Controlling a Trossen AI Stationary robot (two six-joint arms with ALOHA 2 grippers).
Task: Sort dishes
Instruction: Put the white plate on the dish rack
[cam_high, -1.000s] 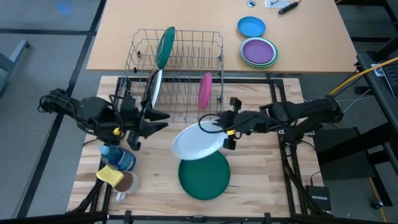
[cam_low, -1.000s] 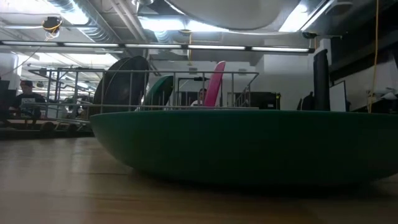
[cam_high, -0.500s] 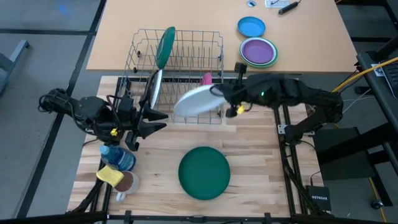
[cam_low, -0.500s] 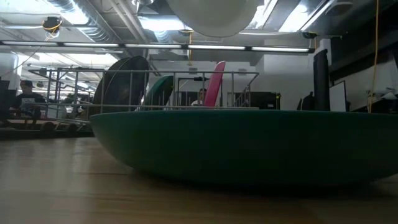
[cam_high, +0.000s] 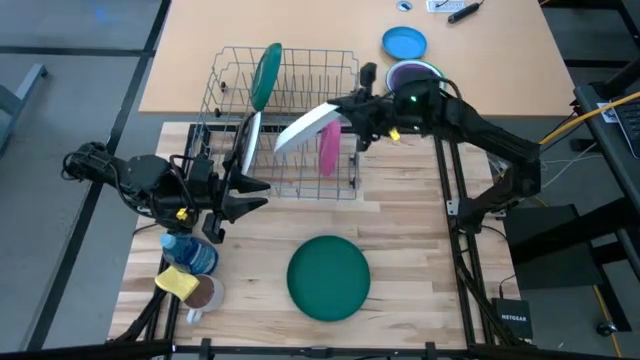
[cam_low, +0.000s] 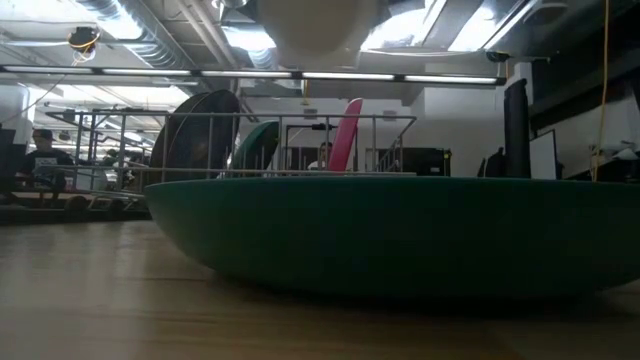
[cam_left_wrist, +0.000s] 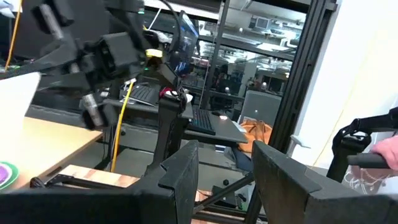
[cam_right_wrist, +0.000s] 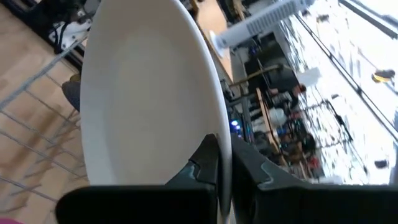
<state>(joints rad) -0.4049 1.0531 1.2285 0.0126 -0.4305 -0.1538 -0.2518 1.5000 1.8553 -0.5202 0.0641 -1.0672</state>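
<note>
**White plate held over the rack**

My right pincer (cam_high: 345, 112) is pinching the white plate (cam_high: 305, 127) by its rim, and I hold it tilted in the air above the wire dish rack (cam_high: 285, 125). In my right wrist view the two dark fingers (cam_right_wrist: 208, 163) close on the plate's edge, with the rack's wires below it. The plate hangs just beside the pink plate (cam_high: 329, 147), which stands upright in a slot on the rack's right side (I cannot tell whether the two touch).

Two more dishes stand in the rack: a green plate (cam_high: 266, 74) upright near the back, and a pale plate (cam_high: 250, 140) on edge at the left side. The large dark green plate (cam_high: 328, 277) lies flat on the wooden counter (cam_high: 420, 260), well apart from the rack, and fills the low view.

My left pincer (cam_high: 245, 195) waits at the rack's front left corner, its fingers (cam_left_wrist: 181, 177) spread and holding nothing. Near it on the counter sit a blue bottle (cam_high: 192, 252), a yellow sponge (cam_high: 176, 282) and a brown mug (cam_high: 205, 293).

On the far tan counter, a blue dish (cam_high: 404, 43) and a purple dish (cam_high: 420, 76) rest side by side.
</note>
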